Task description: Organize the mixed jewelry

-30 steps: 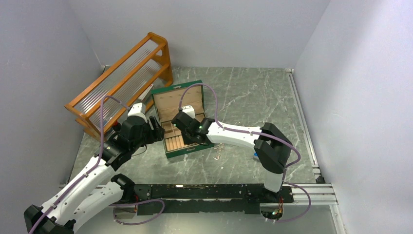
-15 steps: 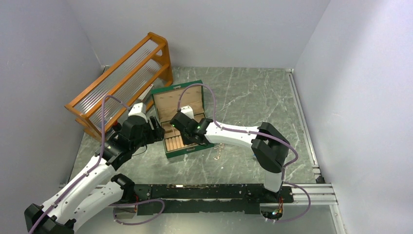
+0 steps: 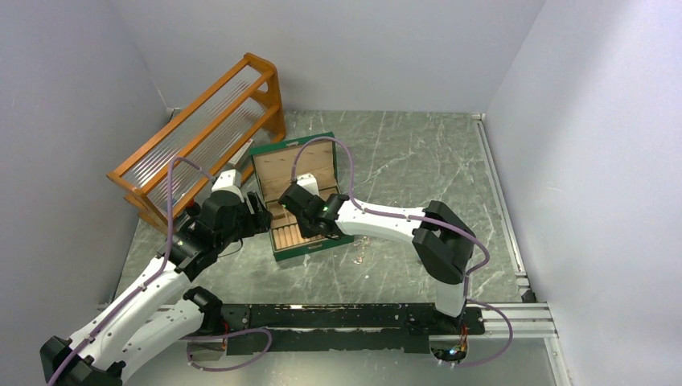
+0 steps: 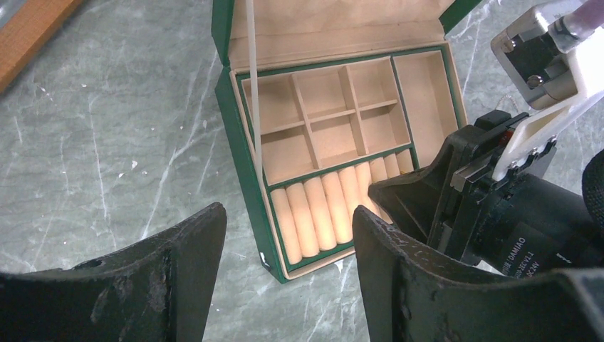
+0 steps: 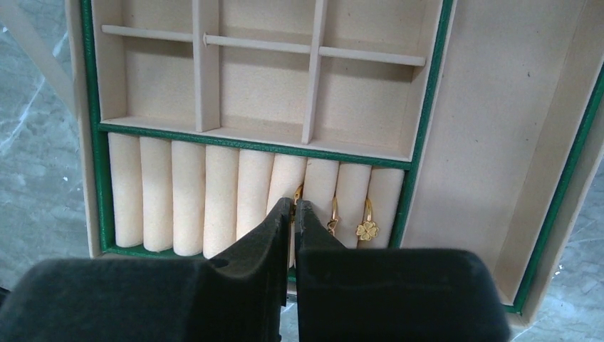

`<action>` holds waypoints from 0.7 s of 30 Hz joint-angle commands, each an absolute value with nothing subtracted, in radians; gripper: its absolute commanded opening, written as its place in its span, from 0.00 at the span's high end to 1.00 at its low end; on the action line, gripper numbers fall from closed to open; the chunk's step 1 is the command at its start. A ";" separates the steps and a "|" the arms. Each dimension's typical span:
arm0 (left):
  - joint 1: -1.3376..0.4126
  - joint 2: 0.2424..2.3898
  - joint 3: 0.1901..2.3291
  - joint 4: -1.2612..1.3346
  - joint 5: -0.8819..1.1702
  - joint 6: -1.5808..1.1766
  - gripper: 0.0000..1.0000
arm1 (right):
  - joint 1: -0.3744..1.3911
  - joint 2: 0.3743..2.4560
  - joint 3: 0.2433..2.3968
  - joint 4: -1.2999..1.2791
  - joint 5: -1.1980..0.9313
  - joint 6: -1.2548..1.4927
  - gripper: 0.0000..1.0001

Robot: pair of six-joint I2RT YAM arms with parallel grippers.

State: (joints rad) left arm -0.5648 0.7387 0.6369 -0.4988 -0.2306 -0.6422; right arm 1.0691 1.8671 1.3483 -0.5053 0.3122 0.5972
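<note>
Hovering over the open green box, the right tool points down at the row of cream ring rolls along the box's near edge. Its fingers are clenched to a thin slit on a gold ring, which shows just past the tips, in the groove between two rolls right of the row's middle.

Two more pieces sit in the grooves to the right: a gold ring with a small ornament and a clover ring.

Left tool: released, fingers wide apart, hanging just beside the box's left side, touching nothing.

A few loose gold pieces lie on the table just right of the box; too small to sort by type.

A wooden rack stands at the back left, near the box's raised lid.
</note>
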 commanded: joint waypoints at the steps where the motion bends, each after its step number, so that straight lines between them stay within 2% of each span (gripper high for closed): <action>1: -0.567 0.731 0.647 -0.489 -0.226 -0.626 0.30 | 1.069 1.894 1.359 -0.519 0.353 0.602 0.90; 5: -0.568 0.729 0.653 -0.492 -0.226 -0.624 0.30 | 1.069 1.865 1.363 -0.516 0.337 0.608 0.78; 12: -0.568 0.721 0.654 -0.483 -0.214 -0.625 0.29 | 1.069 1.784 1.362 -0.470 0.324 0.596 0.69; 21: -0.568 0.710 0.662 -0.471 -0.180 -0.622 0.25 | 1.059 1.665 1.300 -0.465 0.432 0.618 0.66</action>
State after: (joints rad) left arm -0.5648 0.7311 0.6369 -0.4988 -0.2161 -0.6418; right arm 1.0679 1.7462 1.3449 -0.4828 0.3473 0.6022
